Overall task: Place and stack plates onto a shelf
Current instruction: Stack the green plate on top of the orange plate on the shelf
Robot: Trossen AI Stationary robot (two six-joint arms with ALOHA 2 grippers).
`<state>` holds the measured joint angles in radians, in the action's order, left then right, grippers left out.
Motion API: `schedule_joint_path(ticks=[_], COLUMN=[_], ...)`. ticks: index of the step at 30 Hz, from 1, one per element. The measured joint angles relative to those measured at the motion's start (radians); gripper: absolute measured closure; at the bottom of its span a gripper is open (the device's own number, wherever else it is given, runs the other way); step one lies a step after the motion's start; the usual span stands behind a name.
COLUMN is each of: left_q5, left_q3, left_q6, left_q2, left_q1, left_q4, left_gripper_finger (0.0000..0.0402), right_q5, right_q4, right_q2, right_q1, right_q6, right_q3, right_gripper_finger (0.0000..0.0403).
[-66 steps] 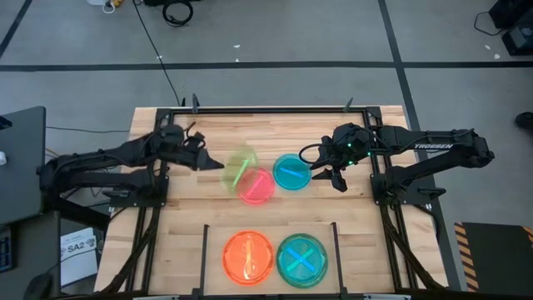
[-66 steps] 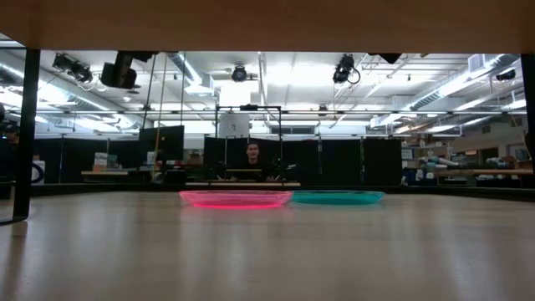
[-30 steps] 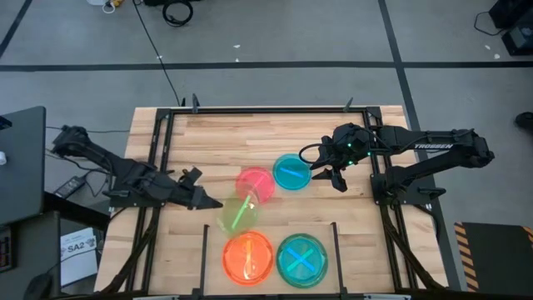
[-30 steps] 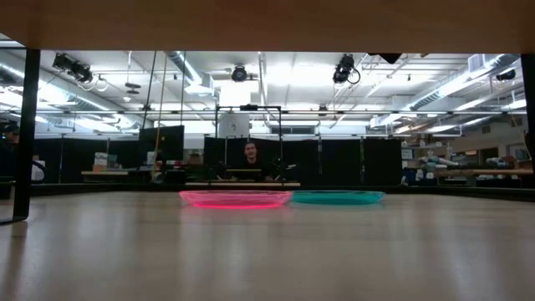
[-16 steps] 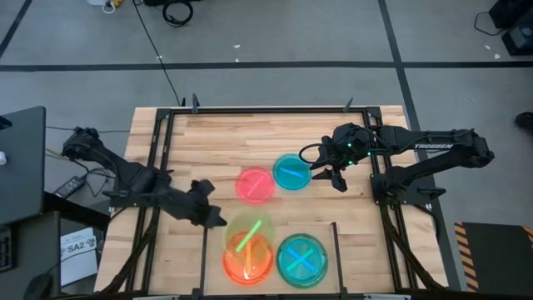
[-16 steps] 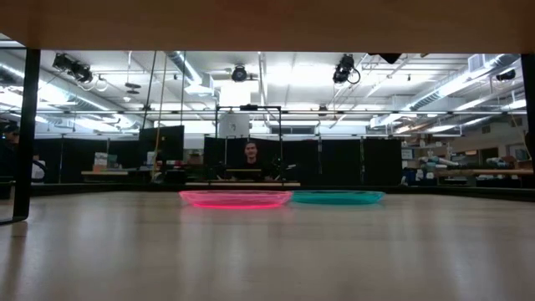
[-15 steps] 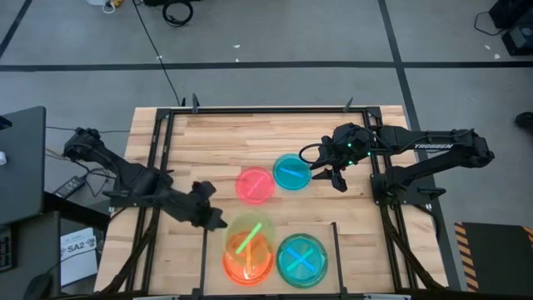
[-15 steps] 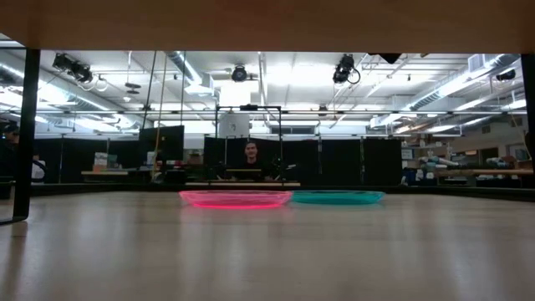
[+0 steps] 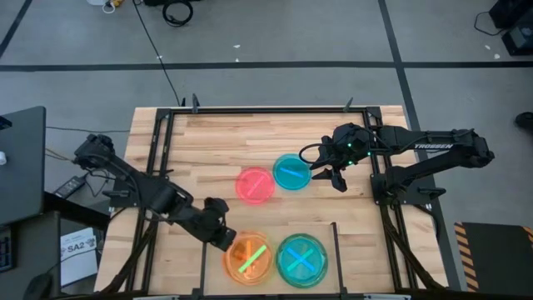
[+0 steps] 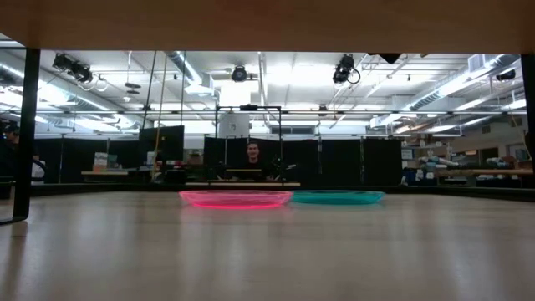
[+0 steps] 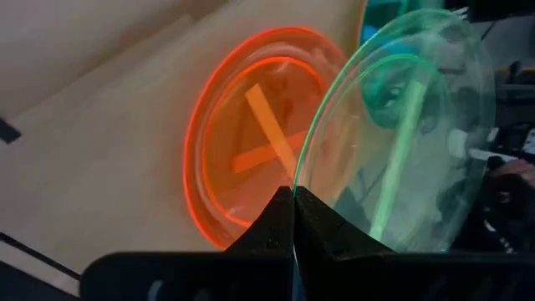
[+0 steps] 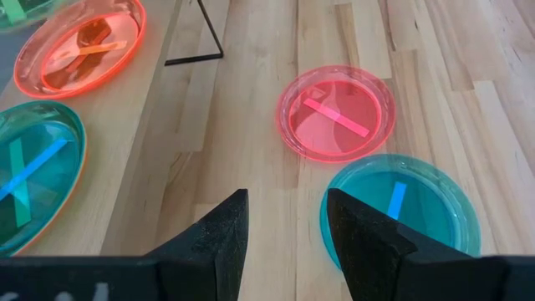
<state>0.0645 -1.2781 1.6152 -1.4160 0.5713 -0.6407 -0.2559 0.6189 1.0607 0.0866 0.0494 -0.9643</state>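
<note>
My left gripper (image 9: pixel 223 237) is at the table's near side, shut on a green plate (image 9: pixel 250 257) that hovers over the orange plate (image 11: pixel 242 155) in the shelf's left half. The shelf (image 9: pixel 205 250) is a raised wooden board on thin black legs at the near edge. A cyan stack (image 9: pixel 301 259) lies flat in its right half. A pink plate (image 9: pixel 255 184) and a cyan plate (image 9: pixel 291 171) lie flat mid-table. My right gripper (image 12: pixel 284 230) is open beside the cyan plate (image 12: pixel 401 209) and touches nothing. My left gripper pinches the green plate's rim (image 11: pixel 294 189) between its two fingers (image 11: pixel 272 226). It comes slanting from the table's left and far side. The plate sticks out beyond the fingertips, tilted, over the orange plate. Whether the two plates touch cannot be told.
The shelf's upright rods (image 9: pixel 336 246) stand on either side of the two near stacks. In the low view the pink plate (image 10: pixel 236 198) and the cyan plate (image 10: pixel 338 197) lie side by side. Bare wood stretches along the far side (image 9: pixel 250 133). Black arm rails (image 9: pixel 158 167) flank the table.
My left gripper has carried the green plate toward the near edge, from beside the pink plate to a place over the orange plate in the shelf, keeping its hold. The pink plate now shows uncovered. My right arm has kept still.
</note>
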Motion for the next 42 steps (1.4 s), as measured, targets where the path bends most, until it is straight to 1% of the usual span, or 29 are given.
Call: schedule_joint_path(ticks=[14,21,26,31,38,42], left_q5=[0.001,0.000,-0.021,-0.021,-0.021,-0.021], left_q3=[-0.001,0.000,0.000,0.000,0.000,0.000], left_q6=[-0.003,-0.004,-0.006,-0.006,-0.006,-0.005], left_q2=[-0.001,-0.022,-0.051,-0.052,-0.052,-0.052], left_q1=[0.000,0.000,0.000,-0.001,0.000,-0.002], left_q4=[-0.093,-0.095,-0.090,-0.088,-0.089,-0.089], left_gripper_finger=[0.0400,0.0400,0.0400,0.0399,0.0373,0.0366], right_q5=[0.000,0.000,0.000,0.000,0.000,0.000], right_q4=[0.000,0.000,-0.001,-0.003,-0.003,-0.003], right_q2=[0.000,0.000,0.000,0.000,0.000,0.000], right_q1=[0.000,0.000,0.000,0.000,0.000,0.000], right_q6=[0.000,0.000,-0.001,0.000,-0.001,-0.001], right_q3=[0.000,0.000,0.000,0.000,0.000,0.000], right_gripper_finger=[0.0233,0.0233,0.0233,0.0233,0.0233,0.0233])
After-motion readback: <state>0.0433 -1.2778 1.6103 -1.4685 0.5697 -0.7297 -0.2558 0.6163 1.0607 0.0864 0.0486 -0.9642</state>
